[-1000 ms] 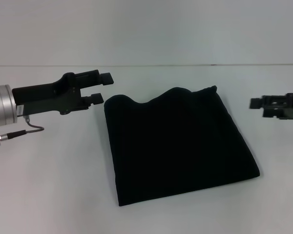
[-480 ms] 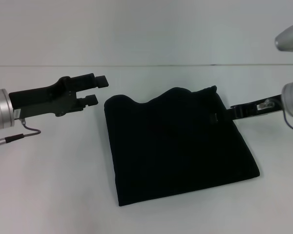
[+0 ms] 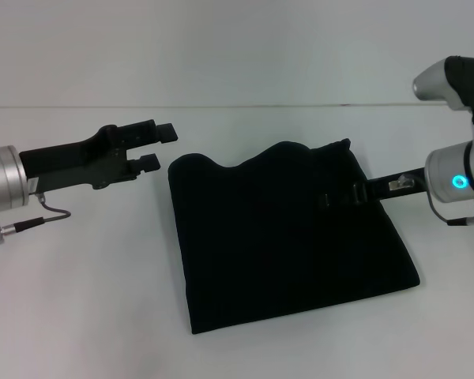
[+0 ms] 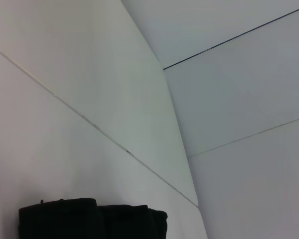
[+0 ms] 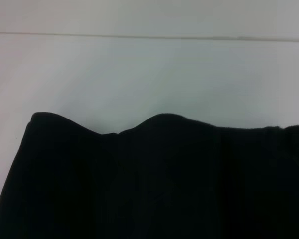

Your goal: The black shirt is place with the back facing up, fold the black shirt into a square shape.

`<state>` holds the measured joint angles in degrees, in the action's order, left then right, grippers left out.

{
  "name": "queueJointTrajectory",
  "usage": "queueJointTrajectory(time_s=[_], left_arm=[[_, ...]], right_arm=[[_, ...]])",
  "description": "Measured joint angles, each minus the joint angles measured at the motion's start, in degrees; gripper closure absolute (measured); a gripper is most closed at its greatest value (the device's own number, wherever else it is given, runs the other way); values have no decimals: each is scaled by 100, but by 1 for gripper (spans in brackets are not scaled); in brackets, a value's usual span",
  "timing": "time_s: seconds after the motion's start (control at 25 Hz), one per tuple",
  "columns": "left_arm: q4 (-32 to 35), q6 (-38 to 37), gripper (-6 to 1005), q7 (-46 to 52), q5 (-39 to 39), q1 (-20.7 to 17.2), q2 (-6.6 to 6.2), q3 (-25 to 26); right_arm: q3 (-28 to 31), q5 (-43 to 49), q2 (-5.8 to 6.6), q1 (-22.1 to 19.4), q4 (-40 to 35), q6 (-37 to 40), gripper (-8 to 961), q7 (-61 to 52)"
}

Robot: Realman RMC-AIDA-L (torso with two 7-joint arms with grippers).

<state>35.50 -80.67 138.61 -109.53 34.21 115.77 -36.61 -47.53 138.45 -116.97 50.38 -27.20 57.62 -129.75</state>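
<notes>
so the white table (image 3: 79, 316) takes up pretty much the whole head view, with a pale wall behind it. in the middle sits the black shirt (image 3: 284, 237), already folded into a roughly square bundle lying flat on the table; its far edge is wavy, with a dip between two humps, and its near edge is straighter. no print showing, just plain black cloth. the right wrist view shows the same wavy far edge against the table.

the left gripper (image 3: 159, 144) hangs off to the left of the shirt, just beside its far-left corner but not touching it, and its two fingers are clearly apart with nothing between them.

the right gripper (image 3: 332, 199) reaches in from the right, over the shirt's right side around its far half. it's black on black there, but the fingers are apart; i can't tell whether they're actually touching the cloth.

the left wrist view mostly shows walls, plus a dark shape at the edge.
</notes>
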Motion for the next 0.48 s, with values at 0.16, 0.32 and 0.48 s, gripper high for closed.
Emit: queueJointTrajectory(time_s=[0.16,0.32,0.48], left_arm=[[-7,22,214,-2,0,19,11,-4],[-8,66,214,-9,14,21,16,-3],[-9,96,214,-11,18,24,31,-6]], right_arm=[[-1,-1,-43,69,198,-236,164,65],[23,-7,-99,126,269,-288,164,103],[18,-8,-144,178,269,-295,165,119]])
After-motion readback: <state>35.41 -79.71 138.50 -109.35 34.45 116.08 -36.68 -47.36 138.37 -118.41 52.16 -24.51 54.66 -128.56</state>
